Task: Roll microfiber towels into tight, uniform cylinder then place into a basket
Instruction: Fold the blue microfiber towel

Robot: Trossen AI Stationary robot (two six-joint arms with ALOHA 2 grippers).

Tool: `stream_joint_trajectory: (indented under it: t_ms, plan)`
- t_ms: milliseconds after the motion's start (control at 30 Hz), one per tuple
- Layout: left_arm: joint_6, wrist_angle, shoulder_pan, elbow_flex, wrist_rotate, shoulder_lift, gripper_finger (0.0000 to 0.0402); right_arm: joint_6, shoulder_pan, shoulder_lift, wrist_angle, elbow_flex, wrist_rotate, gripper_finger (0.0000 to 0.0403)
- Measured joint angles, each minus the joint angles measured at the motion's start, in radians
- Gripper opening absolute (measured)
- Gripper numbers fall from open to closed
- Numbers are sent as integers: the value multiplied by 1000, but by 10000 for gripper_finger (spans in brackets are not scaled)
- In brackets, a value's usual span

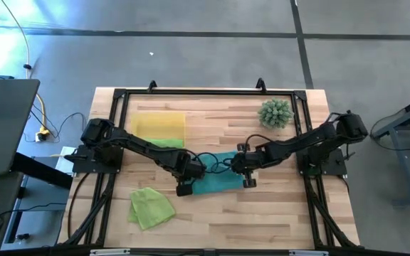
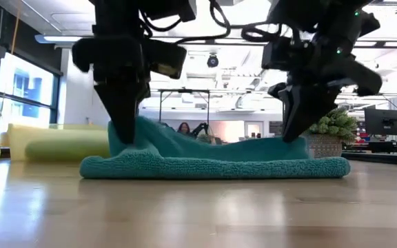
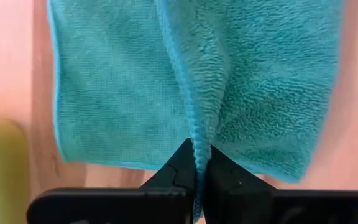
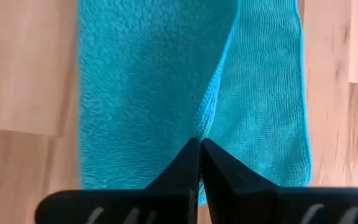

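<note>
Landmark: translucent yellow rectangular plastic basket (image 1: 159,122), at the table's far left. 1 lime green microfiber towel (image 1: 164,142) lies rolled at the basket's near edge; whether it is inside cannot be told. Teal blue-green microfiber towel (image 1: 216,179) lies flat, nearer and right of the basket. Left gripper (image 3: 197,163) is clenched on a raised fold of it; right gripper (image 4: 200,149) is clenched on the opposite end. Second, crumpled lime green towel (image 1: 150,208) sits untouched, well nearer than the basket. Judgement: 1 of 3 rolled; teal roll just starting.
</note>
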Motion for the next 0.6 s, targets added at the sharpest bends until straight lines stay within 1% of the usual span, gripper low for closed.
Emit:
stream_joint_trajectory:
  t_ms: [167,400,500,600]
  plan:
    - [1,-3,0,-1,-76,2,0,-10,-32,22,5,0,0,0]
    - [1,-7,8,-1,-103,2,0,-48,-59,26,6,0,26,0]
    - [-5,-20,18,-1,-135,2,0,-63,-70,26,6,0,53,0]
    - [-7,-33,30,-1,-162,2,0,-68,-84,26,6,0,55,0]
